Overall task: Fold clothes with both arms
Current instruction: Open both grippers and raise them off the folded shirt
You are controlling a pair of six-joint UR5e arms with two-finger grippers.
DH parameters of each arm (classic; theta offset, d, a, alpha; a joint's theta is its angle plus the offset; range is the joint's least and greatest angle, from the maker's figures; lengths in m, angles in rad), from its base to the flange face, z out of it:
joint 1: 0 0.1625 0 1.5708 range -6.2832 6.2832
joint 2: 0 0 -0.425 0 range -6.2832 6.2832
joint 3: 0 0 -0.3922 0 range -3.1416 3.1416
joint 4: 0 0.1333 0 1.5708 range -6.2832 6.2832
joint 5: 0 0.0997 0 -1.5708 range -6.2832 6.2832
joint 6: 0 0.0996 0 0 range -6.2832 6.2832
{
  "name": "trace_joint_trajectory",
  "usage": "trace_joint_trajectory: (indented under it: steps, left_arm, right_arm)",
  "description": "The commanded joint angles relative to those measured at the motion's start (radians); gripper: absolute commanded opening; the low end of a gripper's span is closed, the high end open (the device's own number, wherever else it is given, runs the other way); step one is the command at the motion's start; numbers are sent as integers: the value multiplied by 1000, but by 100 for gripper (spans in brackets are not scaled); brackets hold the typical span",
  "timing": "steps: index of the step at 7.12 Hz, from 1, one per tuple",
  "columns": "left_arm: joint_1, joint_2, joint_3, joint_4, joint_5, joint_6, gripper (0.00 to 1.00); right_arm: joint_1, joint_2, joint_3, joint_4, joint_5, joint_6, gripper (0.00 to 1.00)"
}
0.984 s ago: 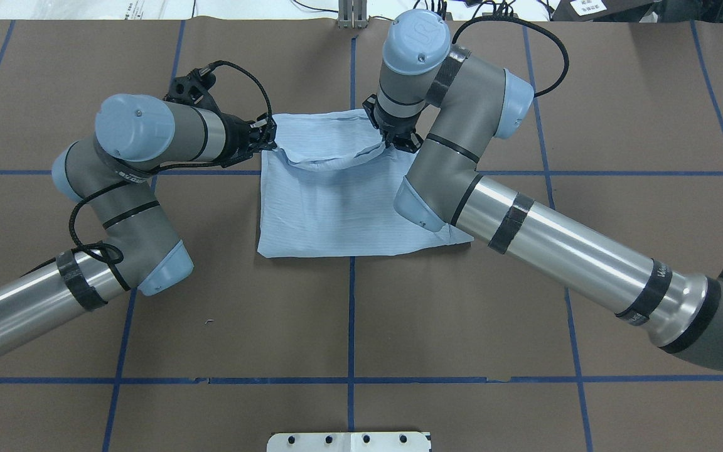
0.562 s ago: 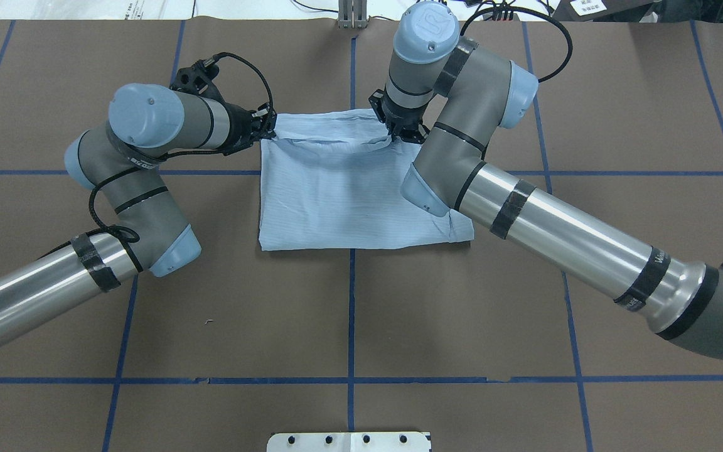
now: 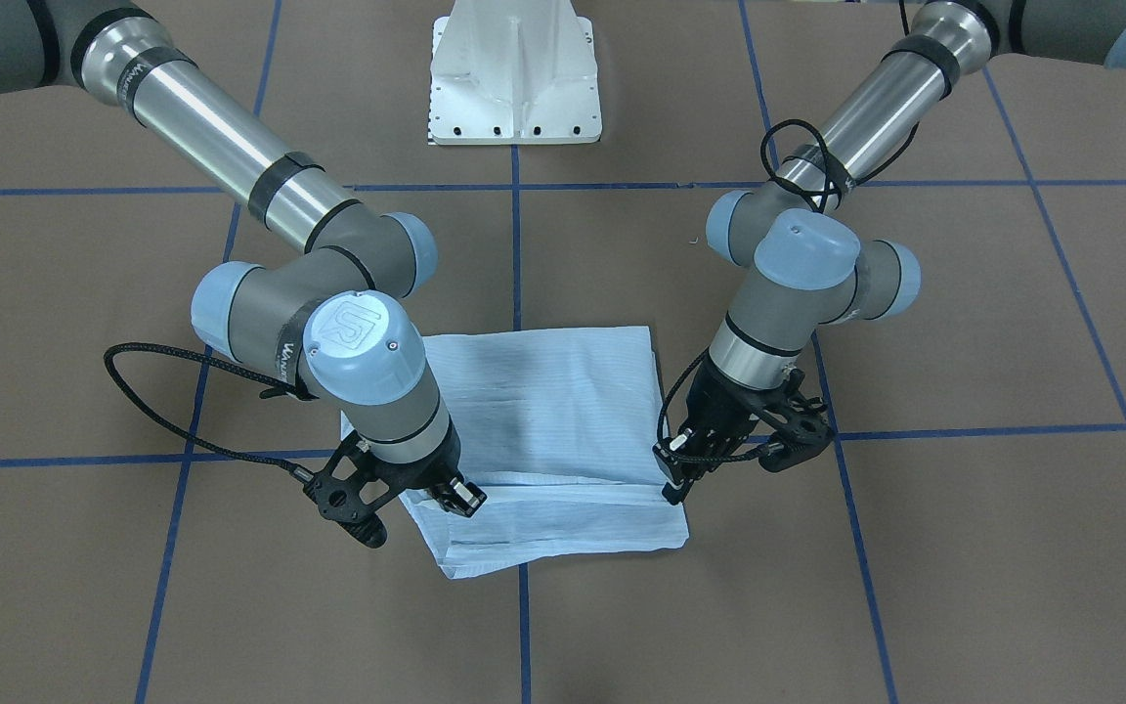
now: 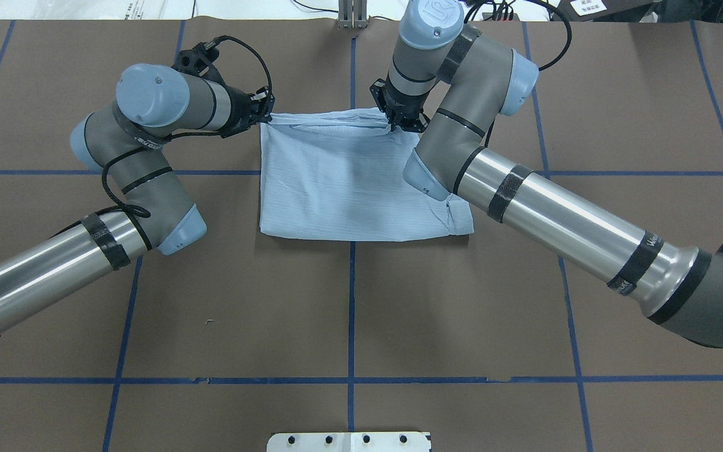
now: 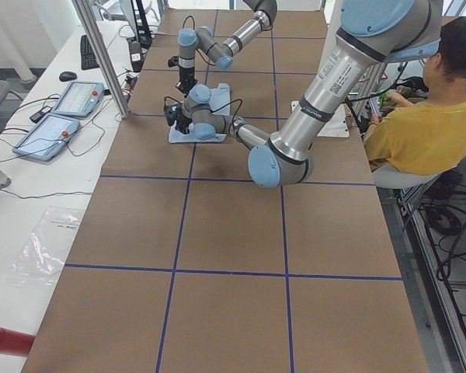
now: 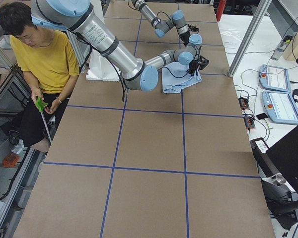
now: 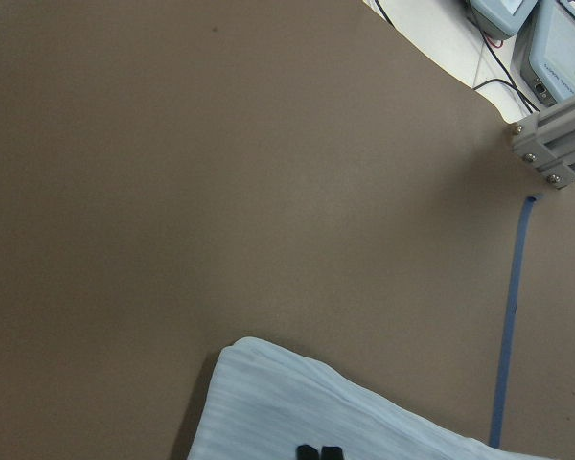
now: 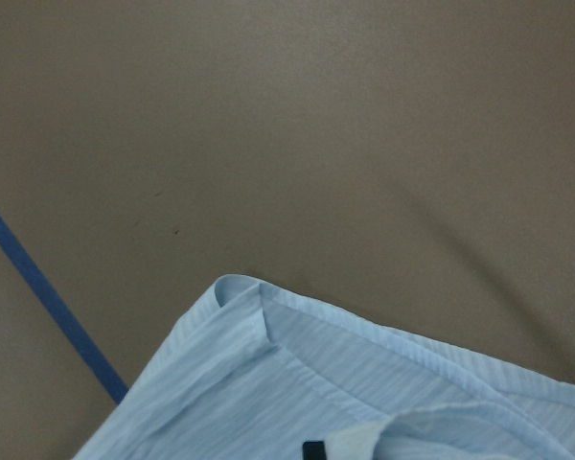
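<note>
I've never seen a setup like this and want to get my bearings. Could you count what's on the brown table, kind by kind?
Robot arms: 2, the left arm and the right arm
Grippers: 2, the left gripper and the right gripper
Light blue shirt: 1
White pedestal base: 1
Total: 6

Robotics lab: blue-taped brown table (image 4: 462, 326), teach pendants (image 5: 78, 99) on a side bench (image 5: 23, 194), aluminium frame post (image 5: 101, 54).

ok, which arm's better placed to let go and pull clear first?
Left, probably. The left gripper pinches the shirt corner from the side; behind the right gripper, that arm overhangs the cloth.
</note>
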Motion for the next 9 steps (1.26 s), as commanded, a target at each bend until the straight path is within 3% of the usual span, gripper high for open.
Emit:
trace_joint_trajectory:
  steps: [1,2,3,6,7,8,9]
  left_arm:
    - [-9,-6,27,-23,1,19,19]
    - [-20,-6,34,-25,3,94,62]
    - [-36,-6,38,-25,3,108,72]
    - [-60,-1,34,-26,-3,122,72]
    - [-63,11,29,-31,-3,216,72]
    - [-69,64,-27,-32,-22,348,72]
    - [-89,144,-90,-23,-98,464,72]
  right_arm:
    - [1,35,-73,57,1,0,38]
    - [3,45,-86,59,1,-7,99]
    - [19,48,-87,59,1,-29,100]
    - [93,7,-109,56,78,-211,100]
    - [121,-13,-100,51,90,-283,100]
    - [151,-94,-46,45,117,-365,100]
    - [188,-231,71,44,128,-489,100]
